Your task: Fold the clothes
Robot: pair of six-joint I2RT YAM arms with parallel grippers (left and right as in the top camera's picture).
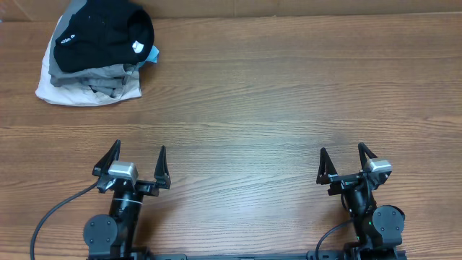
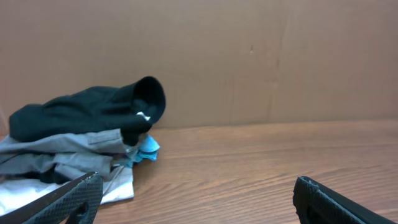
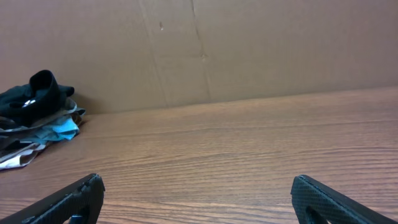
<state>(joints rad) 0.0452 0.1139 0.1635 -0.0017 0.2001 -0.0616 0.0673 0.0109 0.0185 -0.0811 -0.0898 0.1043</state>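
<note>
The black garment (image 1: pixel 101 32) lies bunched on top of a pile of folded clothes at the table's far left corner, a small white logo showing on it. It also shows in the left wrist view (image 2: pixel 87 112) and, small, in the right wrist view (image 3: pixel 34 93). My left gripper (image 1: pixel 137 162) is open and empty near the front edge, far from the pile; its fingers (image 2: pixel 196 199) frame bare wood. My right gripper (image 1: pixel 345 160) is open and empty at the front right, its fingers (image 3: pixel 196 196) wide apart over the wood.
Under the black garment lie grey (image 1: pixel 101 79), white (image 1: pixel 61 92) and light-blue (image 1: pixel 151 54) folded garments. A brown cardboard wall (image 2: pixel 249 56) stands along the table's far edge. The wooden tabletop (image 1: pixel 274 101) stretches between the pile and both grippers.
</note>
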